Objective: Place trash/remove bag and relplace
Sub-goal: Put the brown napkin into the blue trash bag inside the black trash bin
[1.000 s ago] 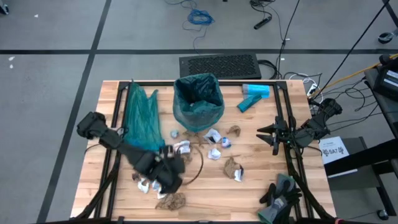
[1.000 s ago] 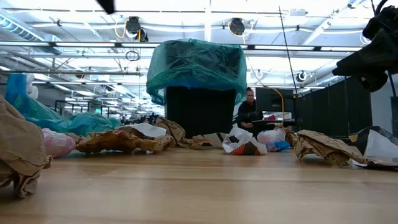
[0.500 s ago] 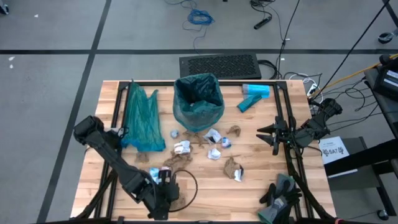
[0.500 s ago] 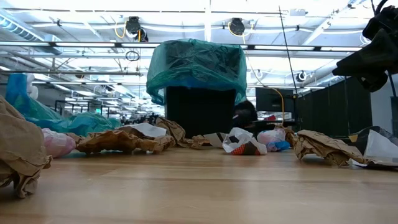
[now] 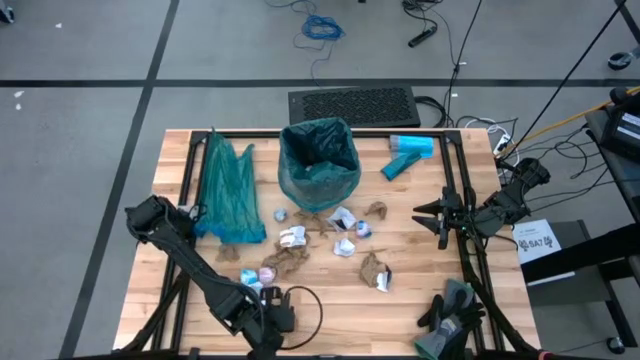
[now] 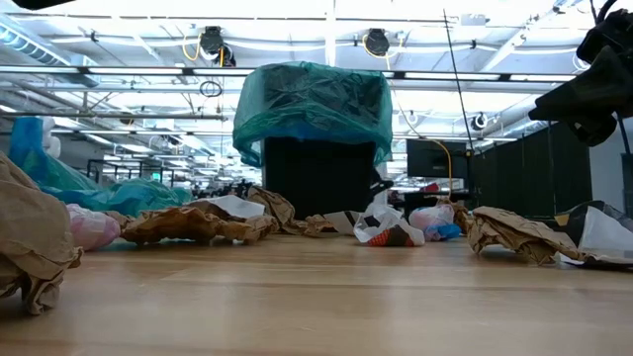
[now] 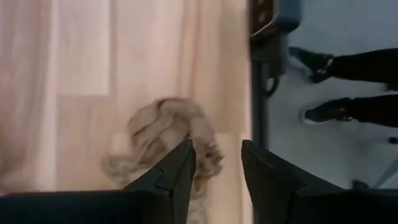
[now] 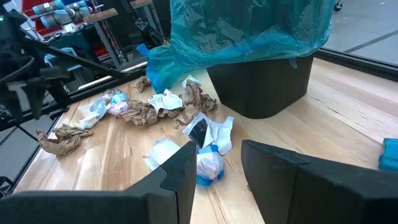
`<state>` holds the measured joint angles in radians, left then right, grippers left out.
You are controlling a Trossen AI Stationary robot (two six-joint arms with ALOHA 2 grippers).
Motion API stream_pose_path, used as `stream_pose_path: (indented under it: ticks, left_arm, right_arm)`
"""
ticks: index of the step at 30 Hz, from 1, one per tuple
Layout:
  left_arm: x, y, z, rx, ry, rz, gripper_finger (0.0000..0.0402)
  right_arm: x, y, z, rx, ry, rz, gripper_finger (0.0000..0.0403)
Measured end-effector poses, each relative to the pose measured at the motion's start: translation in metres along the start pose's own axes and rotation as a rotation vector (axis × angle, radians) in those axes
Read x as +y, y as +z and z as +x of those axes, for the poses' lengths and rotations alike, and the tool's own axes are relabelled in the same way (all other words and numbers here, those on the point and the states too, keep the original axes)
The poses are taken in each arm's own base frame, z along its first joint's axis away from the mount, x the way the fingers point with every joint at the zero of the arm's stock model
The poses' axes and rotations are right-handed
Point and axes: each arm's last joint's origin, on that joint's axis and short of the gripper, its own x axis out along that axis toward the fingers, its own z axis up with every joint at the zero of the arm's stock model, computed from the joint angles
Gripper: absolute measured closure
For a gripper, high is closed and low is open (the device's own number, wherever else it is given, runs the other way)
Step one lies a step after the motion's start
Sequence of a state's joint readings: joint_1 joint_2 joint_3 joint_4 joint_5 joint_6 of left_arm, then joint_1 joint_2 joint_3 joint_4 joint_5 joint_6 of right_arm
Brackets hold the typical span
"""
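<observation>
I see the table (image 5: 420, 290) carrying the green-lined bin (image 5: 320, 165), with trash (image 5: 345, 235) scattered just in front of it. My left gripper (image 7: 214, 171) hovers, fingers parted, over 1 brown crumpled scrap (image 7: 165, 134) at the near edge. My right gripper (image 8: 214, 165) waits unclenched and empty at the right side.
</observation>
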<state>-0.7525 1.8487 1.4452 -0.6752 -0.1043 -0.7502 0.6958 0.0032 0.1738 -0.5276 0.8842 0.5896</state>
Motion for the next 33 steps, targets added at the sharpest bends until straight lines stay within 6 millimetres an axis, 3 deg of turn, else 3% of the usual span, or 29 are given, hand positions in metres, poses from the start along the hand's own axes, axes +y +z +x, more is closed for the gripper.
stream_pose_path:
  ticks: [9,25,29,33]
  left_arm:
    - [-0.002,0.004,0.005,-0.055,0.004,-0.008,0.0216]
    - [0.01,-0.006,0.06,0.096,0.075,-0.134,0.0215]
    - [0.017,-0.004,0.071,0.11,0.103,-0.238,0.0244]
    - [0.02,0.0,0.069,0.109,0.096,-0.253,0.0333]
  right_arm:
    - [0.0,0.0,0.0,0.0,0.0,0.0,0.0282]
    - [0.0,0.0,0.0,0.0,0.0,0.0,0.0282]
    - [0.0,0.0,0.0,0.0,0.0,0.0,0.0282]
    - [0.0,0.0,0.0,0.0,0.0,0.001,0.0282]
